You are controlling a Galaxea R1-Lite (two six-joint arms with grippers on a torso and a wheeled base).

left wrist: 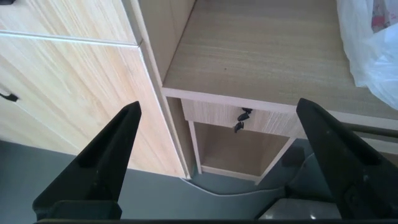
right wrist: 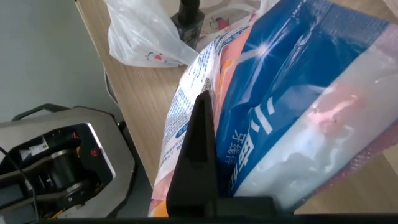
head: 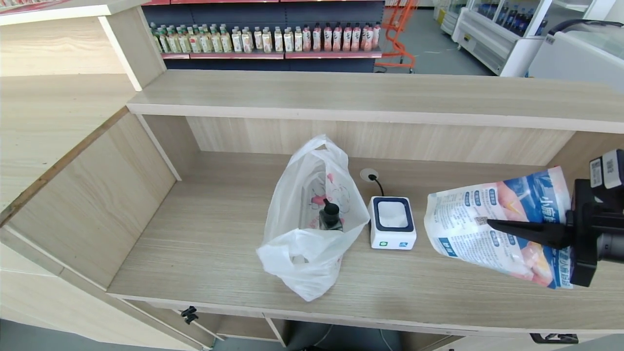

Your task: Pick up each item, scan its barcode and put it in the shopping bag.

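Right fingers (head: 509,227) clamped on blue-and-white pouch (head: 463,214): one finger of mine lies across its printed face, other hidden behind. I hold pouch tilted above table (head: 204,248), just right of scanner (head: 392,222), apart from it. Left fingers (left wrist: 102,165) spread wide, nothing between them, above table height off table's front left corner, near drawer (left wrist: 211,115) with keys (left wrist: 244,119). White shopping bag (head: 312,253) slumped open on table, just left of scanner, dark bottle (head: 330,217) upright inside.

Head overhead, wrists close, bag (head: 292,204) (left wrist: 373,50) (right wrist: 137,37) shared
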